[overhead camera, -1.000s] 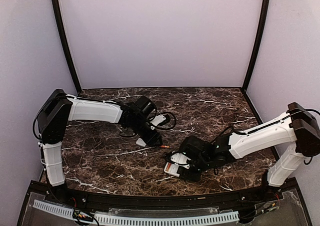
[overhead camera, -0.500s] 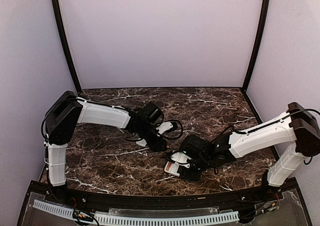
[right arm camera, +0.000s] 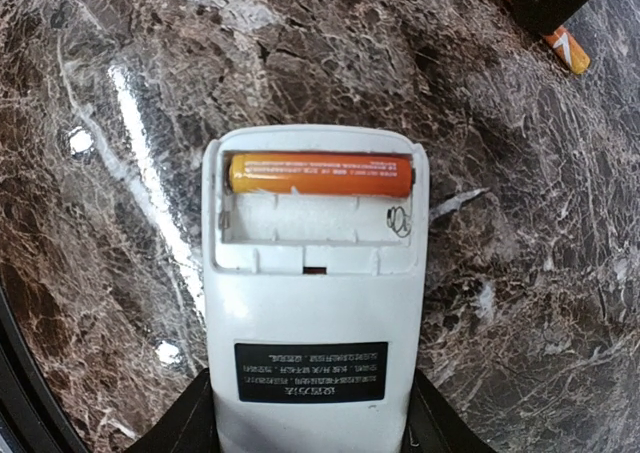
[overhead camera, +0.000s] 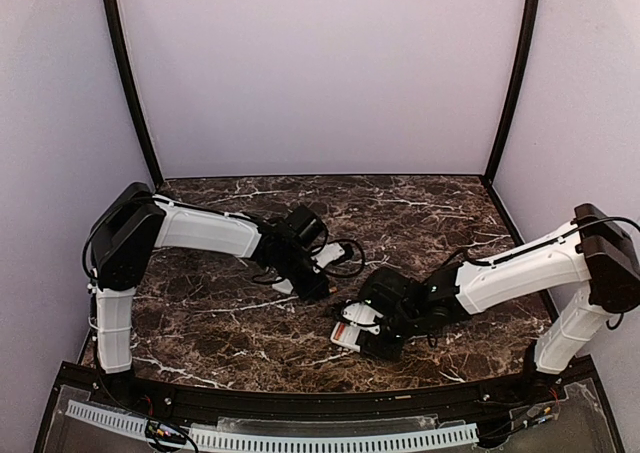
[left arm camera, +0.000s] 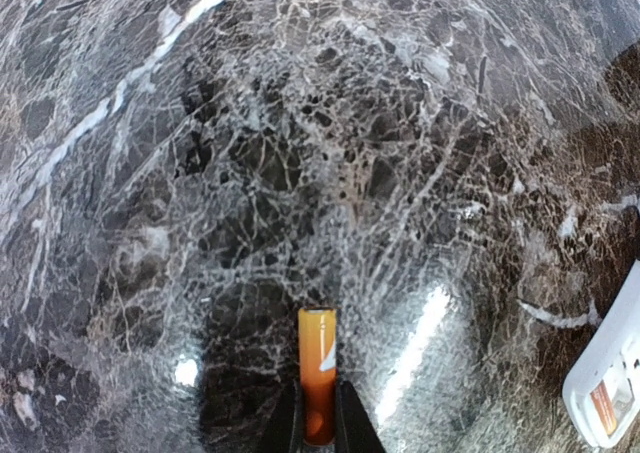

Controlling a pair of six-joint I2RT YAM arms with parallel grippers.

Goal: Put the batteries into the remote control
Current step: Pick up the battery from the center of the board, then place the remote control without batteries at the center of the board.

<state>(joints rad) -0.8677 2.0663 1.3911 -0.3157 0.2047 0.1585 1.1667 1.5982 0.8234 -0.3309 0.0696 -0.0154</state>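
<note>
The dark brown desk [overhead camera: 200, 318], veined with white, carries a white remote control [right arm camera: 310, 343] lying back-up towards its near edge. An orange battery [left arm camera: 317, 373] is held between the left gripper's fingers near it.

remote [right arm camera: 315, 313]: white, back up | battery [right arm camera: 320, 174]: seated in it | second battery [left arm camera: 317, 373]: orange, perhaps lifted
</note>
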